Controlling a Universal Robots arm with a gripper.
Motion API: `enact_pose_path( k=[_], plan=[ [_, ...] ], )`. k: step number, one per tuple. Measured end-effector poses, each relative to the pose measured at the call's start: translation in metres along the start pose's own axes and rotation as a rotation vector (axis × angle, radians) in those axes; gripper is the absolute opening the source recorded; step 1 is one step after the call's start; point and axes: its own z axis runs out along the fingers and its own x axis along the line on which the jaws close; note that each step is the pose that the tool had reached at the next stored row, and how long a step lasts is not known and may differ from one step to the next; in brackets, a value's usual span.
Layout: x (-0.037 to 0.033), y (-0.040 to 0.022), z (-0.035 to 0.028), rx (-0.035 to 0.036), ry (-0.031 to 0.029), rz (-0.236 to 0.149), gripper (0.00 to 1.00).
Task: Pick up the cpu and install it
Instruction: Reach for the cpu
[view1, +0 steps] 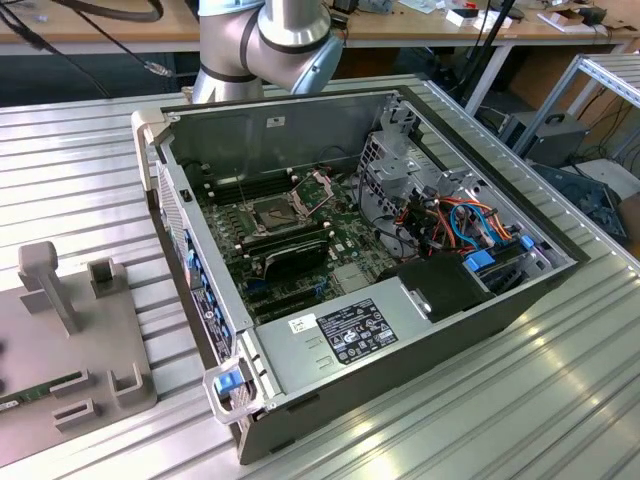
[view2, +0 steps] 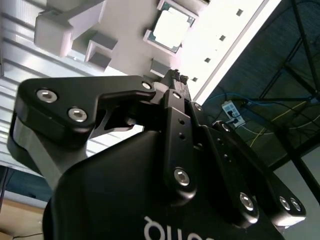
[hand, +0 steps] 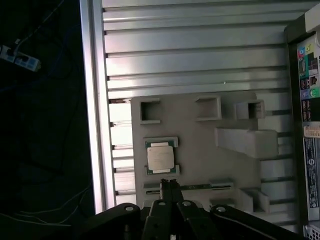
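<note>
One cpu (hand: 161, 159) sits in fixture (hand: 200, 155); gripper (hand: 170, 184) near.

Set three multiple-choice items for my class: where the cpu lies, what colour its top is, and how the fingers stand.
1. Where does the cpu lie? A in the motherboard socket; B on the grey tray; C on the bare table.
2. What colour is its top? A silvery-grey; B red; C black.
3. How do the fingers of the gripper stand? A wide apart; B shut on the cpu; C shut, holding nothing.
Answers: B, it rests in a recess of the tray; A, it shows pale metal in both wrist views; C, the fingers meet with nothing between them.
</note>
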Motion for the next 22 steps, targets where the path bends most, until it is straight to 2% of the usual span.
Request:
enact_pose_path(
  k=[3, 7, 12, 14, 18, 20, 22],
  plan=[
    [0.0002, -0.0083, 0.0062, 0.0001, 0.0013, 0.000, 0.11],
    [0.0001, -0.0093, 0.0143, 0.0005, 0.0045, 0.000, 0.11],
    [-0.0055, -0.0091, 0.0292, 0.0013, 0.0156, 0.000, 0.11],
    [-0.0080, -0.0091, 0.0371, 0.0019, 0.0225, 0.001, 0.11],
    [-0.0081, -0.0092, 0.0382, 0.0020, 0.0233, 0.001, 0.11],
    [-0.0080, -0.0094, 0.0427, 0.0019, 0.0232, 0.001, 0.11],
    [-0.0080, -0.0095, 0.0440, 0.0019, 0.0233, 0.001, 0.11]
  ],
)
